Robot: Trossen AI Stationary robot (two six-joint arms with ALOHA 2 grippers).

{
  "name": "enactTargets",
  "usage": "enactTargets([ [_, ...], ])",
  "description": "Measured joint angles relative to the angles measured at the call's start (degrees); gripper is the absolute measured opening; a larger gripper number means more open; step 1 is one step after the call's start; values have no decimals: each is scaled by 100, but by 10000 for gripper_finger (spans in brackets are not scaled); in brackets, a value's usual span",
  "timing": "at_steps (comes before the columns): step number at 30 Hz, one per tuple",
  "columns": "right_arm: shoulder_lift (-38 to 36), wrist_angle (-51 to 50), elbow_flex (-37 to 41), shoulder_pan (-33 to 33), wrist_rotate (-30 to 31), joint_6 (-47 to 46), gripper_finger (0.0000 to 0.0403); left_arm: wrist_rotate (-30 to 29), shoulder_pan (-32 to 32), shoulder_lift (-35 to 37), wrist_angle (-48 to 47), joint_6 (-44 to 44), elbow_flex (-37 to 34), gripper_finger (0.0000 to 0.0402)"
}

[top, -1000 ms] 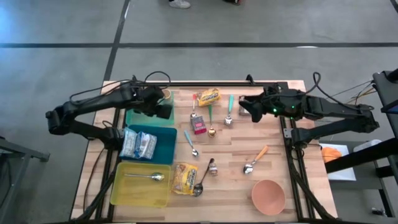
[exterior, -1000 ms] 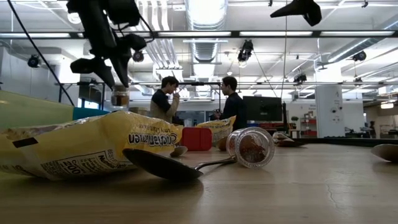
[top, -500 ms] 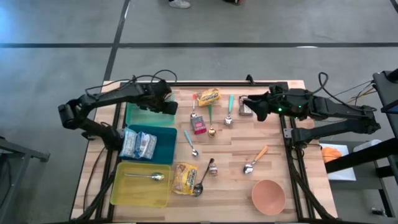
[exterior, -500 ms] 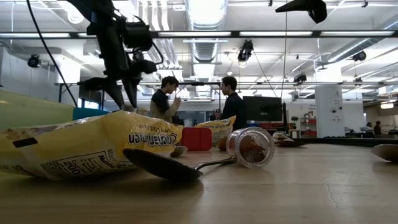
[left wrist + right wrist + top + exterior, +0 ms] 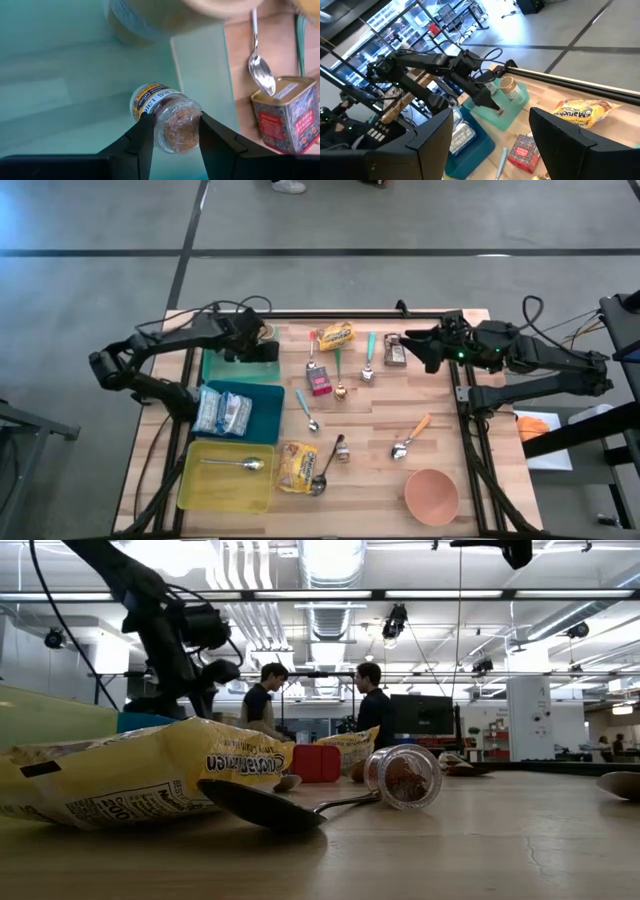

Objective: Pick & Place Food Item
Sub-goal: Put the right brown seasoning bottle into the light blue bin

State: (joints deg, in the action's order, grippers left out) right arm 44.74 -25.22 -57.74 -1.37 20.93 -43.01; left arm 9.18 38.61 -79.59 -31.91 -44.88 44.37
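My left gripper [image 5: 260, 350] hangs low over the green tray [image 5: 225, 370] at the table's far left, shut on a small clear spice jar [image 5: 169, 114] with brown contents and a yellow-edged label. A gold-lidded jar [image 5: 508, 88] stands in the same tray just beyond it. My right gripper [image 5: 412, 348] is open and raised above the far right of the table, with nothing between its fingers. My left gripper pinches the spice jar's clear body [image 5: 159, 124] between its two fingers [image 5: 142, 137], one on each side. The fingers slant down from above. The labelled end points away from the gripper, over the tray floor. Whether the jar touches the tray, I cannot tell.
A teal bin [image 5: 262, 420] holds two blue-and-white packets; a yellow bin [image 5: 200, 485] holds a spoon. On the wood lie a yellow packet [image 5: 336, 335], a red tin [image 5: 320, 383], a yellow bag [image 5: 295, 465], a small jar [image 5: 342, 448], several spoons and a pink bowl [image 5: 432, 493].
My left gripper has come down with the spice jar, from high above the table to just over the green tray, staying shut on it. My right gripper has drawn back a little toward the table's right edge, uncovering a small item on the wood.
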Motion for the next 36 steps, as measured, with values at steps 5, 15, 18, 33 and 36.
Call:
enactTargets([
  [5,34,18,0,0,0,16,258,165,20,9,573,-227,-388,133],
  [15,38,20,0,-2,2,14,258,310,24,11,1038,-427,-578,133],
  [18,38,20,0,-2,2,16,258,310,24,11,1014,-433,-578,133],
  [33,38,16,0,-2,0,20,258,417,26,5,925,-619,-600,183],
  [36,38,16,0,-2,-2,59,258,462,26,-4,881,-624,-611,218],
])
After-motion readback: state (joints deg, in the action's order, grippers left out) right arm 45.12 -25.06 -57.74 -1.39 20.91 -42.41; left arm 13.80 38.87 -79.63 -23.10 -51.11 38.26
